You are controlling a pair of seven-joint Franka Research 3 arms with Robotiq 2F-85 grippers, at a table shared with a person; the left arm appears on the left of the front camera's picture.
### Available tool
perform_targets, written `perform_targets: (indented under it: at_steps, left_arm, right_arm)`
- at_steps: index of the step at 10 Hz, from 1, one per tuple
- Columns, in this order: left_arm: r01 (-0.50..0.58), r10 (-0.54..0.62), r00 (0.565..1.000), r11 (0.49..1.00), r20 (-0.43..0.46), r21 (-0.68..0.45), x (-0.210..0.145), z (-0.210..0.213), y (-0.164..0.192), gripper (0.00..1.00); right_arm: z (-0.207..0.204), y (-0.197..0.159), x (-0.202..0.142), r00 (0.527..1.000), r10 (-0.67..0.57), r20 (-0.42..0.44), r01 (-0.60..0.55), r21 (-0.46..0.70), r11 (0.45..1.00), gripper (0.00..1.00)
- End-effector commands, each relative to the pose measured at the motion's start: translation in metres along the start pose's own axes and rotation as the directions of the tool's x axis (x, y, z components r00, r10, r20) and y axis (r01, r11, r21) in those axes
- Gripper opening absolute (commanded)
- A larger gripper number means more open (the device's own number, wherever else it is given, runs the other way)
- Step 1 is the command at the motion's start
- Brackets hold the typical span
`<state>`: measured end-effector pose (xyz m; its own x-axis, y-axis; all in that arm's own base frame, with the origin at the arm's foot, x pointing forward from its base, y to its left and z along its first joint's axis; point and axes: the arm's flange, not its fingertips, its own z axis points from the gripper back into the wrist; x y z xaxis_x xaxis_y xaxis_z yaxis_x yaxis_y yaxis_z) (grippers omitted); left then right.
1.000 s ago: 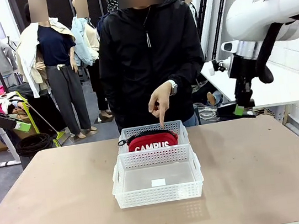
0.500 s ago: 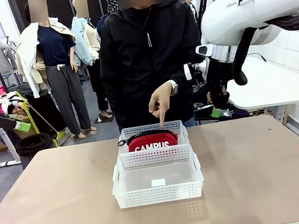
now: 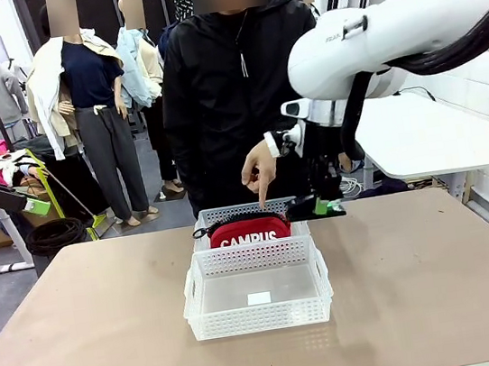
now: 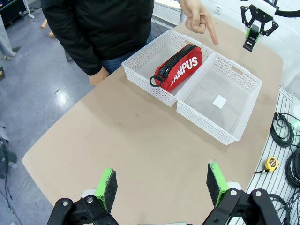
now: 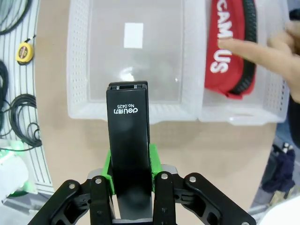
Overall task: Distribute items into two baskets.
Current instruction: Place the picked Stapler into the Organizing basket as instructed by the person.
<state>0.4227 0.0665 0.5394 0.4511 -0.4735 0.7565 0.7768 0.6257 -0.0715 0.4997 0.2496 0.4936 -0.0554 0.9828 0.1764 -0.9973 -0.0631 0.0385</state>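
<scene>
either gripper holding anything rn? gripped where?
Right gripper is shut on the black stapler, clamped across its sides near the rear end, front end sticking out. Left gripper is open, holding nothing.

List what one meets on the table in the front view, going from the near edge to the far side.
Empty basket → basket holding the red pouch → person's pointing hand, with the right gripper carrying the black stapler beside it.

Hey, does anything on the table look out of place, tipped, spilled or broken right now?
Nothing stands out. The red pouch lies inside the far basket, the near basket sits square against it, and the right gripper holds the black stapler.
</scene>
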Motion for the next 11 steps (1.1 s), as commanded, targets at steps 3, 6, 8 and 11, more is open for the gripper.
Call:
perform_targets:
  at_steps: [3, 6, 8, 11]
  left_arm:
    - [-0.006, 0.006, 1.0, 1.0, 0.003, 0.002, 0.0, 0.001, -0.001, 1.0]
    - [-0.006, 0.006, 1.0, 1.0, 0.003, 0.002, 0.0, 0.001, -0.001, 1.0]
    - [-0.006, 0.006, 1.0, 1.0, 0.003, 0.002, 0.0, 0.001, -0.001, 1.0]
    - [-0.006, 0.006, 1.0, 1.0, 0.003, 0.002, 0.0, 0.001, -0.001, 1.0]
  right_arm:
    - [-0.01, 0.023, 0.045, 0.997, 0.071, -0.029, -0.07, 0.04, 0.997, 0.0]
    - [-0.03, 0.028, 0.069, 0.998, 0.056, -0.02, -0.055, 0.069, 0.996, 0.0]
    - [-0.047, 0.019, 0.078, 1.0, 0.029, -0.005, -0.029, 0.079, 0.996, 0.0]
    - [-0.064, 0.013, 0.095, 1.0, 0.013, -0.008, -0.013, 0.092, 0.996, 0.0]
